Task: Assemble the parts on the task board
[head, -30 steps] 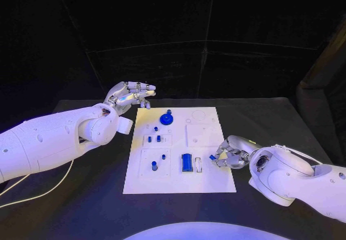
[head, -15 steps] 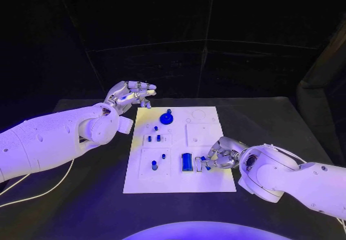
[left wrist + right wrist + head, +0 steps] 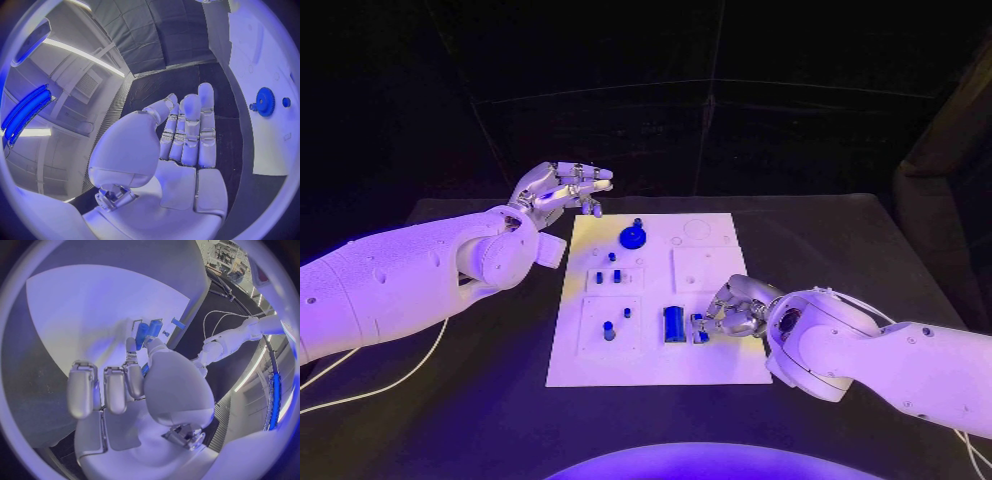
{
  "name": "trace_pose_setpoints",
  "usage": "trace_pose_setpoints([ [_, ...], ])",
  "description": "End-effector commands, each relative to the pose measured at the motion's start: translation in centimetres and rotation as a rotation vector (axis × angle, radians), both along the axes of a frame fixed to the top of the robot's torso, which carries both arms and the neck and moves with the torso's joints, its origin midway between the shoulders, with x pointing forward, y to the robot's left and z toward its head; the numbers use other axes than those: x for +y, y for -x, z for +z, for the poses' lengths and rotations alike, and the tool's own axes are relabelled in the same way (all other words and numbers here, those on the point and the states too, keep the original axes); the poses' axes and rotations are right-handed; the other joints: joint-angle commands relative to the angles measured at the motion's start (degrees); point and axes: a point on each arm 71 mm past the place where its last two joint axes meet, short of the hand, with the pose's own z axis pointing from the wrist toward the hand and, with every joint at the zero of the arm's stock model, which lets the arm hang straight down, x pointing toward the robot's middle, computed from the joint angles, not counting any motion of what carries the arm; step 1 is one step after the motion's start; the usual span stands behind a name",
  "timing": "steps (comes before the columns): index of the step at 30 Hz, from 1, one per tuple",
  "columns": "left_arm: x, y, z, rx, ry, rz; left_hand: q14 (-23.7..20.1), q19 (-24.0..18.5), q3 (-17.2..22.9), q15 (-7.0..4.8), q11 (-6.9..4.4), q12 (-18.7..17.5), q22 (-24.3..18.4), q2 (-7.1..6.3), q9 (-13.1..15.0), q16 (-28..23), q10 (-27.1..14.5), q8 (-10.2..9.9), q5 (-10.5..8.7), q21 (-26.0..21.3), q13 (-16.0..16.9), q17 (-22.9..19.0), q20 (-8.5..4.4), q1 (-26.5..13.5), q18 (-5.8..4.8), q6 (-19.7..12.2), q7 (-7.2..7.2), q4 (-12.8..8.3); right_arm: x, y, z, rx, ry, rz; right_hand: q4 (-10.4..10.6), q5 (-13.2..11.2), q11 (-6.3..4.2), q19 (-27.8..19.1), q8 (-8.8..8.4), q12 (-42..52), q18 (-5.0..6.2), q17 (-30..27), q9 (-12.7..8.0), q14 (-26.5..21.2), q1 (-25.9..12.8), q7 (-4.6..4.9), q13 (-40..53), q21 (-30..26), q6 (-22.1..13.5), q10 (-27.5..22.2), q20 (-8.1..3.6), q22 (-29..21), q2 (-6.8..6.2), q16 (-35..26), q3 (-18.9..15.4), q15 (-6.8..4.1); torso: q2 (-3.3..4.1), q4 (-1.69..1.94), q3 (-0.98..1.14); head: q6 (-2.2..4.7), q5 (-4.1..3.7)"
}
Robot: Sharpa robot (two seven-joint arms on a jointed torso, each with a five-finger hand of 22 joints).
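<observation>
Head view: right hand [image 3: 737,308] sits over the task board [image 3: 711,270] near its right edge, fingers pinching a small blue part [image 3: 702,331] just beside the upright blue block [image 3: 674,324]; left hand [image 3: 560,188] hovers off the board's far-left corner, fingers loosely spread, holding nothing. Risk, imo: part is tiny, smooth, hard plastic w/ a tight slot; slight tilt could jam it or knock the block. Board is flat, matte white; blue gear [image 3: 633,237] is toothed, round.
</observation>
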Motion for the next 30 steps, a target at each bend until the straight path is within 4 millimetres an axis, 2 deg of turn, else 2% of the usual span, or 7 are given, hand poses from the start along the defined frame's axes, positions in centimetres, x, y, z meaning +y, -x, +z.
trace_pose_setpoints([
  [1, -0.2, 0.05, 0.23, -0.014, 0.016, -0.017, -0.5, 0.2, -0.2, -0.06, 0.04, 0.3, -0.1, 0.17, 0.1, 0.4, -0.6, 0.4, 0.2, -0.4, 0.0, -0.1, 0.0, 0.1, 0.34, -0.1, -0.17, -0.2, 0.09, -0.05, 0.02, 0.0, 0.01, -0.004, 0.5, -0.1, -0.38, 1.7, 0.26, 0.1, -1.2, 4.8, 0.1, 4.0, -0.9, 0.07, 4.1, 0.2, 0.5, 0.5, -0.42, 4.5, -0.12, 0.2, -0.2, -0.57, 0.02, -0.01, 0.0, -0.07, 0.01],
  [23, -0.05, 0.1, 0.24, -0.012, 0.015, -0.015, -0.5, 0.2, -0.2, -0.06, 0.02, 0.3, -0.1, 0.2, 0.1, 0.4, -0.6, 0.5, 0.2, -0.4, 0.0, -0.1, 0.0, 0.1, 0.34, 0.0, -0.2, -0.2, 0.66, -0.46, -0.41, 0.006, 0.07, 0.022, 0.7, -0.5, -0.59, 1.7, 0.57, 0.4, -1.19, 4.6, 0.9, 4.0, -1.6, -0.17, 4.5, 0.2, 0.9, 0.8, -0.61, 4.4, -0.79, 0.1, -0.6, -0.76, -0.02, 0.08, -0.05, -0.31, 0.25],
  [25, -0.03, 0.11, 0.25, -0.011, 0.015, -0.015, -0.5, 0.2, -0.3, -0.06, 0.01, 0.3, -0.1, 0.19, 0.1, 0.4, -0.6, 0.5, 0.2, -0.4, 0.0, -0.1, 0.0, 0.0, 0.34, 0.0, -0.21, -0.2, 0.63, -0.47, -0.49, 0.011, 0.083, 0.026, 1.0, -1.3, -0.54, 1.7, 0.56, 0.2, -1.19, 4.5, 1.1, 3.9, -2.2, -0.1, 4.4, 0.2, 0.8, 0.7, -0.63, 4.4, -0.94, 0.0, -1.0, -0.74, -0.02, 0.03, -0.03, -0.33, 0.29],
  [30, 0.03, 0.11, 0.25, -0.011, 0.014, -0.015, -0.5, 0.2, -0.3, -0.06, 0.01, 0.3, -0.1, 0.19, 0.1, 0.4, -0.6, 0.5, 0.2, -0.4, 0.0, -0.1, 0.0, 0.0, 0.34, 0.0, -0.21, -0.2, 0.49, -0.51, -0.6, 0.016, 0.113, 0.03, 1.3, -0.8, -0.51, 1.7, 0.59, 0.2, -1.19, 4.5, 1.4, 3.9, -3.0, -0.06, 4.4, 0.2, 0.7, 0.7, -0.63, 4.4, -1.14, 0.0, -1.6, -0.71, -0.05, -0.04, -0.02, -0.41, 0.33],
])
